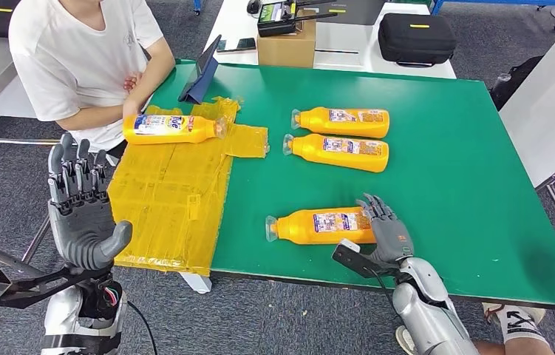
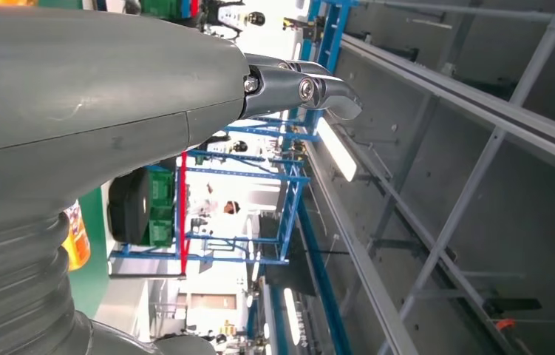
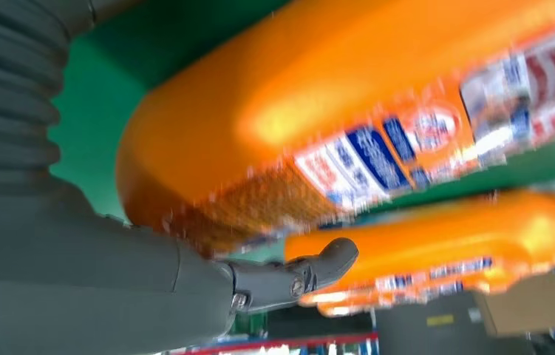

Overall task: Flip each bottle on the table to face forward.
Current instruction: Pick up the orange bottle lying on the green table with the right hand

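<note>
Several orange bottles lie on the green table point(image 1: 466, 185). The nearest bottle point(image 1: 322, 225) lies on its side, cap to the left, label up. My right hand point(image 1: 386, 231) is at its base end, fingers laid over the bottle. In the right wrist view the bottle point(image 3: 318, 111) fills the frame, blurred, and one of my fingers shows below it. Two more bottles point(image 1: 342, 122) point(image 1: 337, 151) lie side by side further back. My left hand point(image 1: 82, 214) is raised off the table's left side, fingers apart and upright, holding nothing.
A person in a white shirt point(image 1: 75, 59) sits at the far left and holds a fourth bottle point(image 1: 174, 128) on a yellow sheet point(image 1: 167, 200). A tablet point(image 1: 202, 70), a cardboard box point(image 1: 287, 46) and a black case point(image 1: 416, 37) stand behind. Someone's shoe point(image 1: 514, 325) is at bottom right.
</note>
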You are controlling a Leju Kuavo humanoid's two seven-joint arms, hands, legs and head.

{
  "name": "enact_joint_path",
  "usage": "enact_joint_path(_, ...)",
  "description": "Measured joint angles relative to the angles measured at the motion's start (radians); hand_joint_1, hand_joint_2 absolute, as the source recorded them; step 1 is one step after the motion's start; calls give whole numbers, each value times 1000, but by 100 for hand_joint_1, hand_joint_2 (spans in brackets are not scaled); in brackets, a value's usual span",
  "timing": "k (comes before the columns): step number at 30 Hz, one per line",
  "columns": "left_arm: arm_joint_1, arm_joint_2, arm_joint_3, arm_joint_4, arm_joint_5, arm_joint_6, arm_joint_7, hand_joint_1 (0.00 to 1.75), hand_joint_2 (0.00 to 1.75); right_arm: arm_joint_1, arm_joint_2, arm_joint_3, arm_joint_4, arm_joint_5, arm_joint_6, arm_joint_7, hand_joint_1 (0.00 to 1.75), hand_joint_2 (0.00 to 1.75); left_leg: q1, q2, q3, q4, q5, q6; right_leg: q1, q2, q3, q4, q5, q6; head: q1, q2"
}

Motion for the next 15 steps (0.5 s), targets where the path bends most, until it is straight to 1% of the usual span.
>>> enact_joint_path(4,-2,7,-6,7,0,-1,0,0,175,-44,-2,19,54,11,37,4,0,175,0,1,0,0,0,0,0,0,0,0,0,0,0,0)
enact_joint_path(9,-2,13,-15,11,-1,-2,0,0,175,-72,-5,35,91,22,47,8,0,175,0,1,1,0,0,0,0,0,0,0,0,0,0,0)
enact_joint_path(12,-6,16,-22,17,-11,-2,0,0,175,-100,-8,56,117,45,71,12,0,175,0,1,1,0,0,0,0,0,0,0,1,0,0,0)
enact_joint_path(15,-20,19,-31,32,-17,-2,0,0,175,-150,-9,84,155,52,124,0,10,175,0,2,2,0,1,1,0,0,1,0,2,1,0,0)
